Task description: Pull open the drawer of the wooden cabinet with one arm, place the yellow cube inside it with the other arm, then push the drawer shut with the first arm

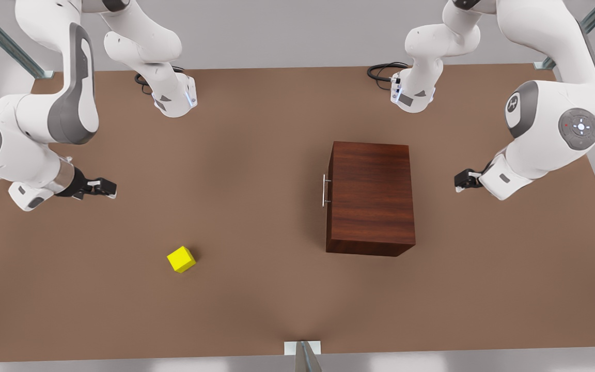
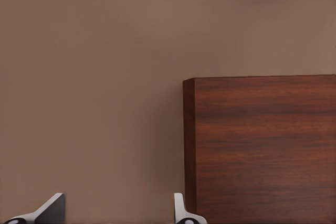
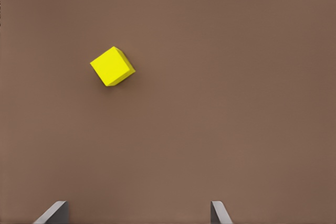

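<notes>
Two grippers hang above the brown table (image 1: 256, 289), each with fingers spread wide and holding nothing: the left gripper (image 1: 464, 180) sits at three o'clock from the wooden cabinet (image 1: 372, 196), near its back side, while the right gripper (image 1: 102, 188) waits at about eleven o'clock from the yellow cube (image 1: 181, 259), well apart from it. The cube rests on the table at roughly eight o'clock from the cabinet, and the drawer (image 1: 329, 199) is flush and closed, its silver handle (image 1: 324, 190) facing nine o'clock.
</notes>
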